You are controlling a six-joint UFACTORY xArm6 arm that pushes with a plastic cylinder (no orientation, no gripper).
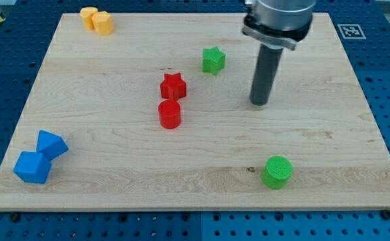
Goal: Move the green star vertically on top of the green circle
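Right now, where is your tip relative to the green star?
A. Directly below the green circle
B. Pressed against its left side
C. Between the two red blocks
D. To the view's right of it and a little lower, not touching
D: my tip sits to the view's right of the green star and slightly lower, with bare board between them; the green circle lies farther toward the view's bottom.

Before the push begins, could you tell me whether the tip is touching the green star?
Apart. The camera view shows bare wood between my tip and the green star, which sits to the view's upper left.
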